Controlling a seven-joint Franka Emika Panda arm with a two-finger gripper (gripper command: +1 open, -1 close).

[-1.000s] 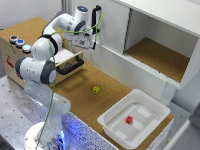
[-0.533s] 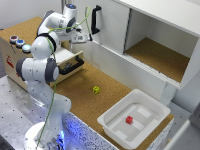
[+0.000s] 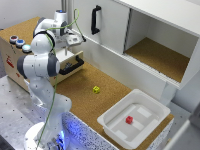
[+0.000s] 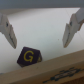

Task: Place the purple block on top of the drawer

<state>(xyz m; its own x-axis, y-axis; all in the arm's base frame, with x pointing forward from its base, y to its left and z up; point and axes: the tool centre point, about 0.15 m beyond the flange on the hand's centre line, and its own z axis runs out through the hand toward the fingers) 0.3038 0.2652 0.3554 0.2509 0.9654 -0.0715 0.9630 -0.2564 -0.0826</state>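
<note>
A white robot arm reaches over a light wooden box (image 3: 15,62) at the exterior view's left, its gripper (image 3: 66,42) hanging above the pulled-out drawer (image 3: 67,65) with its black bar handle (image 3: 74,66). In the wrist view the gripper (image 4: 39,31) stands open, its two pale fingers (image 4: 7,31) spread wide and holding nothing. The purple block (image 4: 29,56) sits on the white floor of the open drawer below and between those fingers, nearer one of them, clear of both. The block is a dark purple cube turned at a slant, with a yellow letter G on its upper face; in the exterior view it cannot be made out behind the arm. A wooden edge runs just beside the block in the wrist view.

Round coloured buttons (image 3: 18,42) sit on the box's top at the far left. Toward the middle, a small yellow block (image 3: 96,89) lies alone on the brown cork table (image 3: 80,92), with open floor around it. Behind stands a large white cabinet (image 3: 150,35) with a black handle (image 3: 95,19) and an open compartment. At the exterior view's right, a white tray (image 3: 112,122) near the table's edge holds a small red block (image 3: 129,120), well apart from the arm.
</note>
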